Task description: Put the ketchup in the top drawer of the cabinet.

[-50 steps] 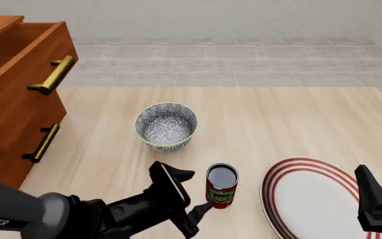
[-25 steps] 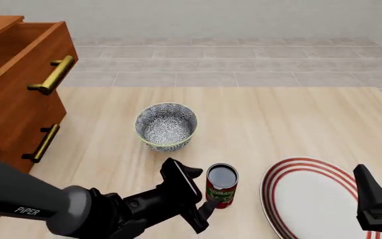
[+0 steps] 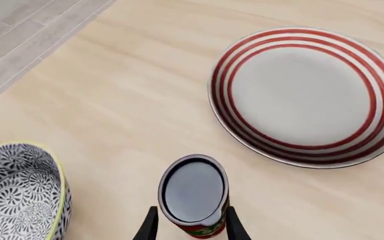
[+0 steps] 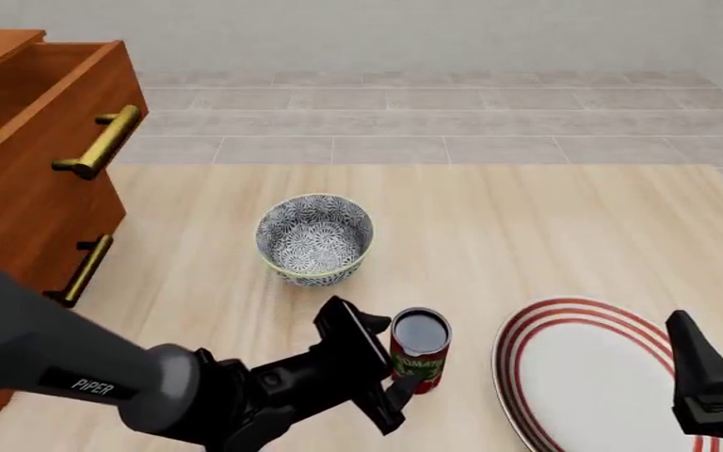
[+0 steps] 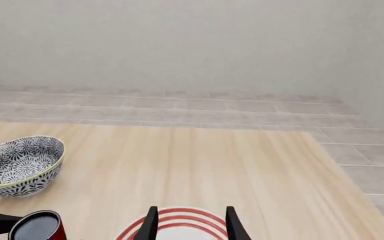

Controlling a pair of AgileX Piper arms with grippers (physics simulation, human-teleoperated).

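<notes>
The ketchup (image 4: 420, 350), a small red can with a dark glossy top, stands upright on the table near the front. It also shows in the left wrist view (image 3: 193, 192) and the right wrist view (image 5: 37, 227). My left gripper (image 4: 384, 365) is open, with one finger on each side of the can (image 3: 192, 231). The cabinet (image 4: 10, 235) stands at the left. Its top drawer (image 4: 35, 89) is pulled out, and its brass handle (image 4: 101, 141) faces the table. My right gripper (image 4: 714, 377) is open and empty above the plate (image 5: 190, 222).
A grey patterned bowl (image 4: 315, 235) sits behind the can, a little to its left. A red-ringed white plate (image 4: 587, 377) lies to the can's right. The lower drawer handle (image 4: 82, 268) is on the cabinet front. The table's far edge meets a tiled floor.
My left arm has moved forward and to the right, so its fingers now stand on both sides of the can. The can and the right arm have stayed put.
</notes>
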